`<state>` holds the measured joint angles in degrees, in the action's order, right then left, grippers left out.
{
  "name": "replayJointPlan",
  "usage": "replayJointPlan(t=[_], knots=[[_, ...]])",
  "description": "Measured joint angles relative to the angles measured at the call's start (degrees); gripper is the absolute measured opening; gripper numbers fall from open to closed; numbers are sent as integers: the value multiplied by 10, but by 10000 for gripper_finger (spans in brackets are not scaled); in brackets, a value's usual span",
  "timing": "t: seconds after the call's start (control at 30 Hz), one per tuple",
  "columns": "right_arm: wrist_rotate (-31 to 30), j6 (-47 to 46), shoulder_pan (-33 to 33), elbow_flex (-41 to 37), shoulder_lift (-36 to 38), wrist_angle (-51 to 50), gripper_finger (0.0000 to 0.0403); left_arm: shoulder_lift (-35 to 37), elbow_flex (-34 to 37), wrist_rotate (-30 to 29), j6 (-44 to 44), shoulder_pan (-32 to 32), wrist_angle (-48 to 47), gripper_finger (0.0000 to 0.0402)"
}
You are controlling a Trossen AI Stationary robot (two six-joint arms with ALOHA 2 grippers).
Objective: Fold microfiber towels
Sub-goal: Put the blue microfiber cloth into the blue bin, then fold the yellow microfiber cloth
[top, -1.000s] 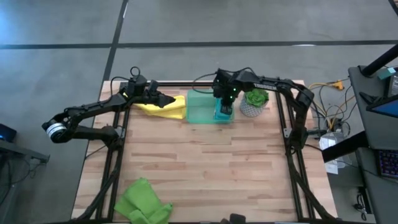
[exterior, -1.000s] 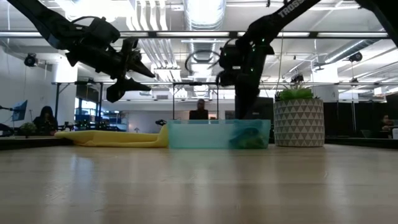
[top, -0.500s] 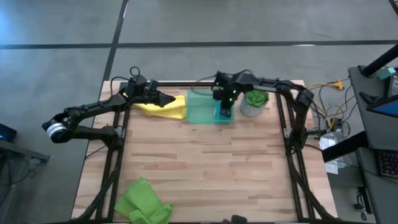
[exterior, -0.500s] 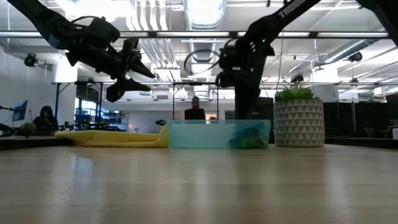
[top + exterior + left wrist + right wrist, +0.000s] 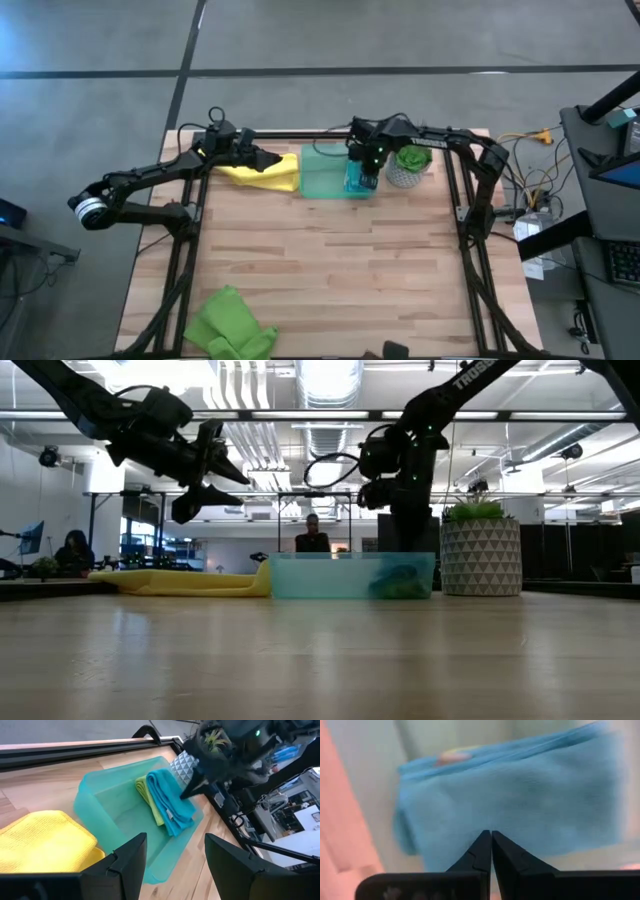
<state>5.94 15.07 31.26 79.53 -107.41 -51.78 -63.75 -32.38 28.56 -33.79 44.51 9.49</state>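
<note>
what just changed: my right gripper [image 5: 364, 180] has slid toward the plant side of the translucent green rectangular plastic tray [image 5: 322, 172] over the last second, and it's now right over the folded teal-blue microfiber towel [image 5: 170, 800] lying in there.
what that means: my guess is the teal one is placed and that arm is done with it, so the yellow one is next.
right pincer: fingers [image 5: 485, 852] pressed together, nothing between them, tips just above the teal cloth in its own wrist view.
left pincer: left gripper [image 5: 272, 159] hasn't budged, hanging in the air above the soft yellow microfiber towel [image 5: 262, 172]. jaws about half apart, holding nothing.
yellow towel: flat on the wooden table [image 5: 330, 270] at the back, right beside the tray, looks folded over already.
towel count: four. one yellow, one teal-blue, two lime green.
lime green #1: folded in the tray [image 5: 145, 795], tucked against the teal one.
lime green #2: crumpled lime green microfiber towel [image 5: 232, 325] at the near left corner, well apart from everything, not folded yet.
other stuff: one tray, one small potted plant in a patterned white pot [image 5: 408, 166] just beside it.
progress: two in the tray, two to go i reckon.
</note>
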Motion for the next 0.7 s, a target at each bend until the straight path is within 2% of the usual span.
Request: replayJointPlan(t=[0.23, 0.5, 0.7], knots=[[-13, -1, 42, 17, -3, 75, 9, 0, 0, 0, 0, 0, 7, 184], [-17, -26, 56, 35, -52, 60, 9, 0, 0, 0, -4, 0, 9, 184], [-46, -50, 66, 81, 18, 65, 9, 0, 0, 5, -19, 0, 8, 184]])
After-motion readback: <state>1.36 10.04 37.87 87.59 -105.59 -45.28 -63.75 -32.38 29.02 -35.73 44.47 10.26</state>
